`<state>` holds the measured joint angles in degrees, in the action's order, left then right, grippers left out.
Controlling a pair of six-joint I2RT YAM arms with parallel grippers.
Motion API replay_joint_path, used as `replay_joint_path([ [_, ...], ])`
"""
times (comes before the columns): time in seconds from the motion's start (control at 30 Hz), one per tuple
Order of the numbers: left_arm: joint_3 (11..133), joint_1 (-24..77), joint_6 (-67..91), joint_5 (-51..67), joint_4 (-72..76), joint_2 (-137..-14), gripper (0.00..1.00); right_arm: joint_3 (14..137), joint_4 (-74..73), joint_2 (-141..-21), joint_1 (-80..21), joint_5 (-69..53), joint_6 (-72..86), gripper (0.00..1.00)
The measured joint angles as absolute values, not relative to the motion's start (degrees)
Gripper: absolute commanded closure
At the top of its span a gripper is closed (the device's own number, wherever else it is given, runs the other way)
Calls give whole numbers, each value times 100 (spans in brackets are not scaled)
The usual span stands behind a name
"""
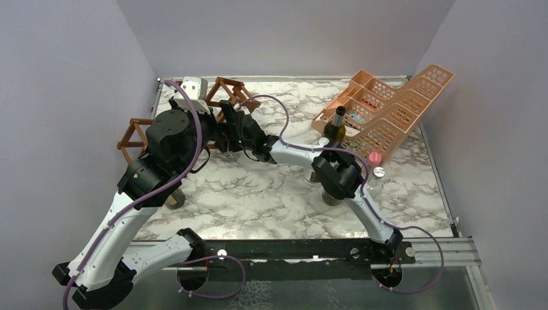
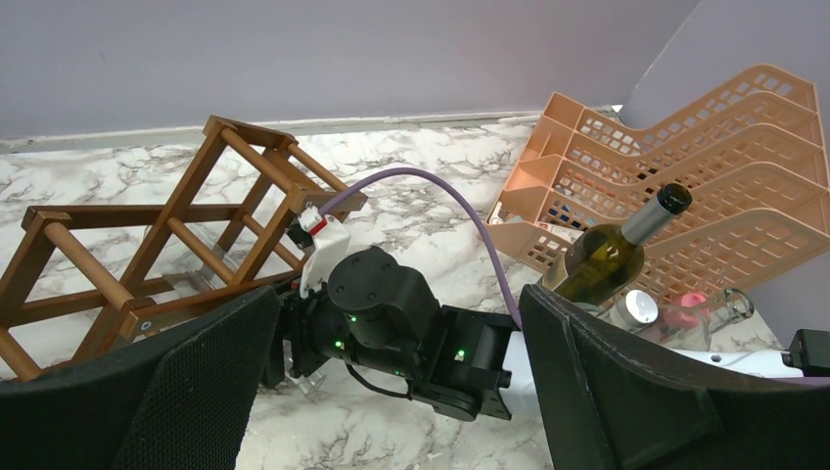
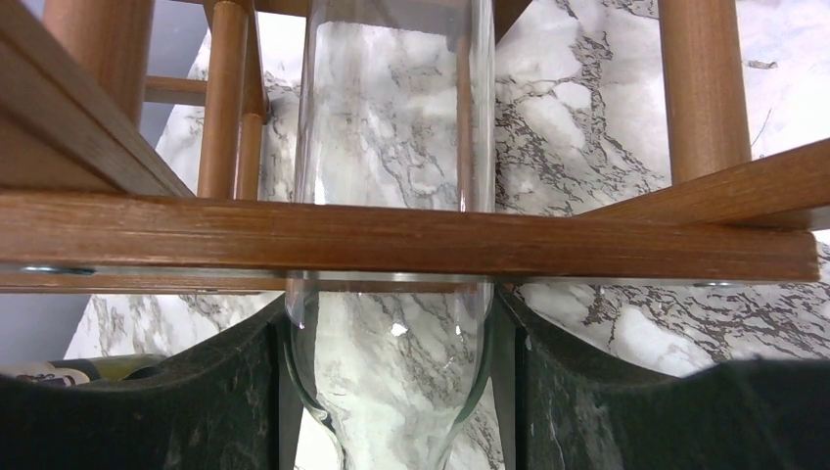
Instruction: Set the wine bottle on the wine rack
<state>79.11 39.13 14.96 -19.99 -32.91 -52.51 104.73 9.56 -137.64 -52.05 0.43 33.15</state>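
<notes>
Right claw [image 3: 391, 392] closed on clear glass wine bottle [image 3: 391, 117], dark fingers [image 3: 196, 401] pressed against both its sides. Bottle is pushed into the brown wooden wine rack [image 3: 391, 240] at the far left of the marble table [image 1: 258, 194]; in the right wrist view a horizontal slat crosses in front of the glass, round posts either side. Whether the bottle rests on the rack, can't tell. Left claw [image 2: 401, 299] open wide, holding nothing, held high above the table and looking down on the right wrist. Peach basket rack [image 1: 388, 110] far right, upright green bottle [image 1: 335, 129] in front of it, well apart from the wooden rack
</notes>
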Motion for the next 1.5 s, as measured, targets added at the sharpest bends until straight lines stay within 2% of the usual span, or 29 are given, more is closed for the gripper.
replay_joint_path([
  [0.07, 7911, 3913, 1496, -1999, -3293, -5251, 1, 10464, 969, -13764, -5205, 56, 3361, 62],
  [0.1, 7911, 3913, 1496, -2001, -3293, -5251, 1, 10440, 1000, -13764, -5205, 60, 3391, 58],
  [0.27, 7911, 3913, 1494, -2003, -3293, -5238, 1, 10210, 1326, -13745, -5205, 141, 3562, 27],
  [0.37, 7911, 3913, 1470, -2008, -3295, -5236, 1, 9968, 1470, -13649, -5188, 228, 3629, 19],
  [0.5, 7911, 3913, 1402, -2045, -3295, -5236, 1, 9533, 1551, -13351, -5133, 228, 3638, 13],
  [0.8, 8208, 3913, 1219, -2154, -3361, -5354, 1, 8995, 1485, -12309, -5037, 222, 3444, 13],
  [1.07, 8670, 3913, 1026, -2281, -3363, -5419, 1, 8897, 1326, -11520, -5013, -99, 3109, 23],
  [1.23, 8971, 3913, 978, -2279, -3385, -5422, 1, 8849, 1251, -11240, -5046, -720, 2676, 24],
  [1.5, 9491, 3913, 974, -2119, -3389, -5223, 1, 9059, 1190, -11128, -5795, -1212, 1938, 24],
])
